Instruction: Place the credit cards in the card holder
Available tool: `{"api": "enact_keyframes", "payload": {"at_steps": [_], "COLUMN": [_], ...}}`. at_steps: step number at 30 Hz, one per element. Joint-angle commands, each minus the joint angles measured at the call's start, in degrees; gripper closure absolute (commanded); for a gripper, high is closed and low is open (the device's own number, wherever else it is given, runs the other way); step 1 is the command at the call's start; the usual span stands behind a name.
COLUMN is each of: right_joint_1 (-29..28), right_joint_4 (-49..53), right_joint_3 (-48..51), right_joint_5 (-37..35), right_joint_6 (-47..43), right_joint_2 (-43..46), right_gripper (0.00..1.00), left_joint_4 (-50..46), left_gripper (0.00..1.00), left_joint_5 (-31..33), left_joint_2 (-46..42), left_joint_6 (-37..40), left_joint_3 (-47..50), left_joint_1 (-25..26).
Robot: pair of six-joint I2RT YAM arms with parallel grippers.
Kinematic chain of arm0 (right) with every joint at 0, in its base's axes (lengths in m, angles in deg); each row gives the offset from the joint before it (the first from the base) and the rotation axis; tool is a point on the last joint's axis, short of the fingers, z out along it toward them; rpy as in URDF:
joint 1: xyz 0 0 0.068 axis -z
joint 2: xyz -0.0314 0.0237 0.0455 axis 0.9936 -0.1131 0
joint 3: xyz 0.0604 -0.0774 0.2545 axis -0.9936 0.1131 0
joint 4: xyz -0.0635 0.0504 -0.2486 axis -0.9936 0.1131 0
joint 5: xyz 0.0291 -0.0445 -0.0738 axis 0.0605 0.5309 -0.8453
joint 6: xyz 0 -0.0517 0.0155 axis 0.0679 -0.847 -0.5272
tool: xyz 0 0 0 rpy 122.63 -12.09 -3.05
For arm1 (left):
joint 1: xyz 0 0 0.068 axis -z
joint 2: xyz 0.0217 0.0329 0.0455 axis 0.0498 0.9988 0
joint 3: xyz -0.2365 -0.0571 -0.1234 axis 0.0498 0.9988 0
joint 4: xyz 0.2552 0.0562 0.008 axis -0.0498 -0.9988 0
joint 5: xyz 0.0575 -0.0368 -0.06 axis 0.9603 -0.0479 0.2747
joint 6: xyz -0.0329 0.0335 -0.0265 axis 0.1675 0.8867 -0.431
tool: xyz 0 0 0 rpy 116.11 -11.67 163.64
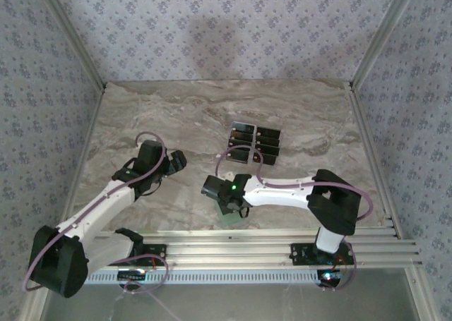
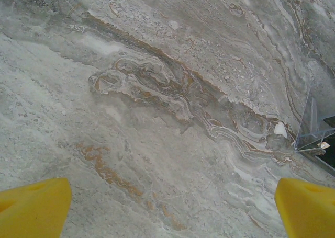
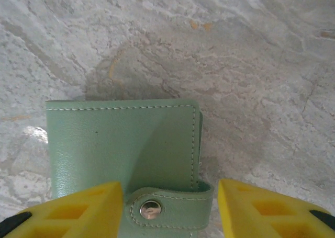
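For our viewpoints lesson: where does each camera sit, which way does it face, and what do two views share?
Top external: above and behind both arms, looking down at the table and the credit cards.
Left wrist: faces down at bare marble, the open left gripper framing it.
Right wrist: looks down on the closed card holder; the right gripper straddles its strap.
Shared: top and right wrist both show the card holder.

My top camera sees the card holder [image 1: 232, 222] from high behind; my right wrist camera, from close above.
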Motion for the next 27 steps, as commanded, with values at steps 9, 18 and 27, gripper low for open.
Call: {"api": "enact_keyframes", "payload": {"at_steps": [9,18,27], "right_joint_1": [-1.1,-1.6,0.4], "right_joint_4": [1.9,2.6,1.1], "right_joint_3": [-1.1,-2.0,-2.9], "right_joint_5": [-0.9,-0.6,0.4], "right_joint_6": [2.2,1.5,0.5], "right_joint_2": [-2.7,-2.6,1.9], "right_gripper": [0.66,0.94,1.00], "left_joint_4": [0.7,0.8,0.8], "left_gripper": [0.00,0.00,0.00], "left_joint_5": [0.5,0.4,-2.1], "left_joint_2": [-0.2,0.3,1.5], "left_joint_6": [-0.1,0.3,0.5], "left_joint_3": [-0.2,-0.5,-1.4], "left_joint_1": [-0.3,-0.3,-0.3]}}
